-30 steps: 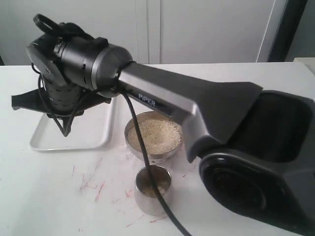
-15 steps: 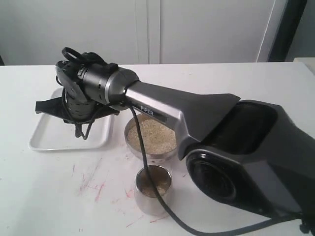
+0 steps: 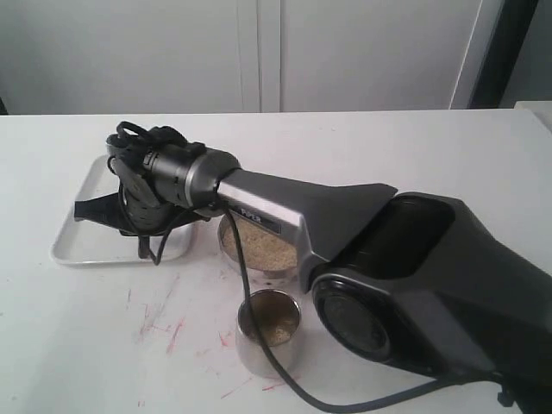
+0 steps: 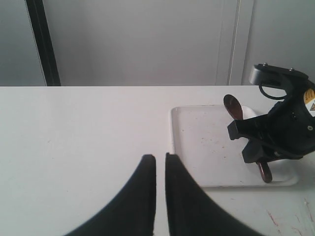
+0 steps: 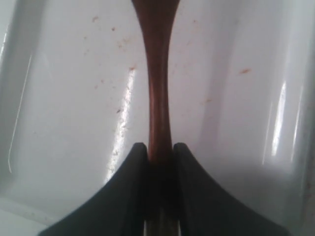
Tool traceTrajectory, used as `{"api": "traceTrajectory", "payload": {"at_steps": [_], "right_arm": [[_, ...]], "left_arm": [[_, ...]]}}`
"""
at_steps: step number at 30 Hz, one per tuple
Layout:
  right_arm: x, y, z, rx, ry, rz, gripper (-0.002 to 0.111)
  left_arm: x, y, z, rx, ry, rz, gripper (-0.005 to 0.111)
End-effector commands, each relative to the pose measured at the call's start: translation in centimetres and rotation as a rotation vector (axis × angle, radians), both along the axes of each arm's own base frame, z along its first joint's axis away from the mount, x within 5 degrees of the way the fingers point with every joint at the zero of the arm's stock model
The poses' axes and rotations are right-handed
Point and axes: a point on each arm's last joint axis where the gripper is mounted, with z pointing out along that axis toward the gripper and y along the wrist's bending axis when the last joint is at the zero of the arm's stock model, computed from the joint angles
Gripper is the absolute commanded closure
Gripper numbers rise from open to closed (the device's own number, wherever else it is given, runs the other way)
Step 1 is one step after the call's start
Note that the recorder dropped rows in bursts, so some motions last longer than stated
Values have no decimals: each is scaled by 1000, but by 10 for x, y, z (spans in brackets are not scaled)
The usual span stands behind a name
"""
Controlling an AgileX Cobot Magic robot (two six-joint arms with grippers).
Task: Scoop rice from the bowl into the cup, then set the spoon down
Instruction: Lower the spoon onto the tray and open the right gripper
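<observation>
My right gripper (image 5: 160,146) is shut on the handle of the dark wooden spoon (image 5: 158,88), low over the white tray (image 5: 64,113). From the left wrist view the spoon (image 4: 233,106) points its small oval head up and away, with the right gripper (image 4: 263,142) clamped round its middle. The steel bowl (image 3: 231,252) of rice (image 3: 263,244) lies half hidden under the right arm. In front of it stands the steel cup (image 3: 267,345), with some rice (image 3: 278,328) inside. My left gripper (image 4: 160,158) hovers shut and empty over bare table beside the tray.
The white tray (image 3: 82,246) lies left of the bowl. The right arm (image 3: 293,211) stretches across the bowl, and its cable (image 3: 246,297) hangs over the cup. Red marks (image 3: 168,323) stain the table left of the cup.
The right arm has swung lower and farther over the tray with the spoon, so its wrist sits closer to the tray floor. Bowl and cup have not moved.
</observation>
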Motion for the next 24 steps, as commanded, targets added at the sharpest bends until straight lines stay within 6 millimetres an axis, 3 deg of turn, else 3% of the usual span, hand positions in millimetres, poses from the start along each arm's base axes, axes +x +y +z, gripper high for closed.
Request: {"api": "traceTrajectory", "payload": {"at_steps": [1,20,24], "right_arm": [[6,-4,4,9,-31,-9,108],[9,-5,-13,-39,-45,10,108],[9,-5,-14,-35,-49,13,95]], "left_arm": [[0,0,3,-8,-12,-5,92],[0,0,3,-8,-12,-5,92],[0,0,3,-8,-12,-5,92]]}}
